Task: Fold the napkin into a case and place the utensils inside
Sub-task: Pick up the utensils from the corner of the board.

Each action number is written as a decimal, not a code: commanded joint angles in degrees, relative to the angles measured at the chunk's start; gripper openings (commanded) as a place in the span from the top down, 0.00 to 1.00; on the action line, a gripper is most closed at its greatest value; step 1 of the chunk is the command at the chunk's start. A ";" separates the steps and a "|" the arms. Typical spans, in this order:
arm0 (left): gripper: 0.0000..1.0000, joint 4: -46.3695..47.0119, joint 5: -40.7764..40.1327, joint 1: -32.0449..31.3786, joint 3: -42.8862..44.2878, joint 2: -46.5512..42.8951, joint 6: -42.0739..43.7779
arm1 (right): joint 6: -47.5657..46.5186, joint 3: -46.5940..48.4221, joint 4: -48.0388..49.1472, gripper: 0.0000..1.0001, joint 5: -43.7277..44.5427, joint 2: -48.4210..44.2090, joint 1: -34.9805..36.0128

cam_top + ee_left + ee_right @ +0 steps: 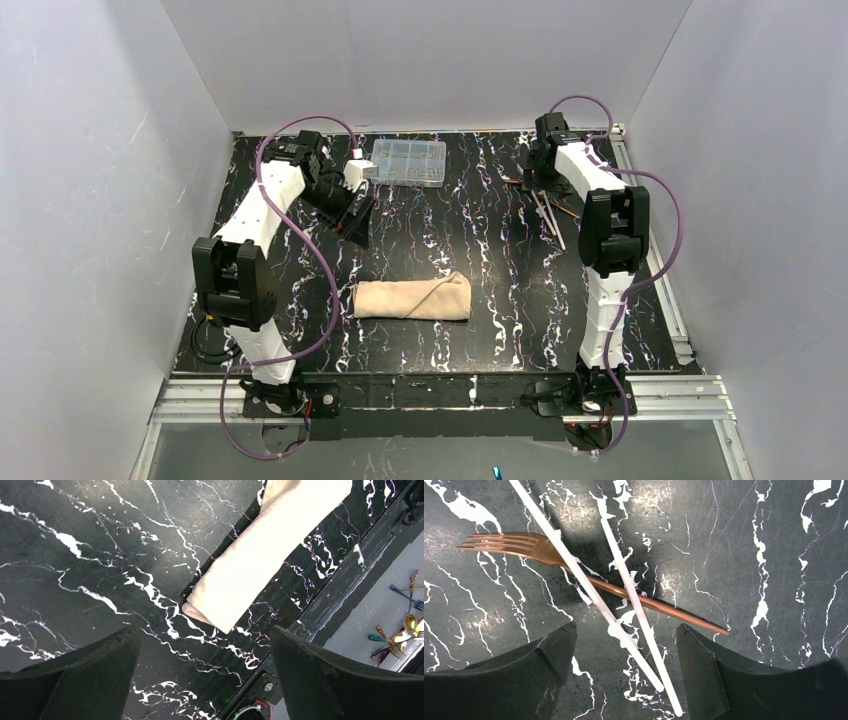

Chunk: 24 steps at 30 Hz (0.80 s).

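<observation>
The napkin (pixel 412 298) (folded into a narrow layered case) lies mid-table (pixel 480 340), well apart from the copper fork (pixel 531 545) lying under two white chopsticks (pixel 620 630) at far right, where my right gripper (pixel 626 680) hangs open above them, while my left gripper (pixel 205 680) stands open, empty.

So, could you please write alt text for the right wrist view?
A copper fork lies on the black marbled table with two white sticks lying across it. The right gripper hangs open above them, holding nothing.
</observation>
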 commanded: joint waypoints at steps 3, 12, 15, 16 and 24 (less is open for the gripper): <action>0.01 -3.11 0.89 3.62 0.40 -5.76 0.85 | -1.38 1.09 0.99 0.18 -6.30 -0.37 -1.55; 0.01 -3.16 0.69 5.71 -0.69 -7.71 0.86 | 1.08 -1.91 2.45 0.25 -12.12 1.74 -1.99; 0.02 -3.20 1.02 5.78 -0.82 -7.92 0.48 | 1.35 -2.24 2.47 0.27 -12.44 1.87 -2.04; 0.01 -3.18 1.13 5.80 -0.86 -8.04 0.33 | 1.46 -2.28 2.41 0.28 -12.60 1.87 -2.06; 0.02 -3.20 1.54 5.80 -1.04 -8.74 -0.05 | 2.73 -2.53 2.97 0.40 -14.59 2.61 -2.00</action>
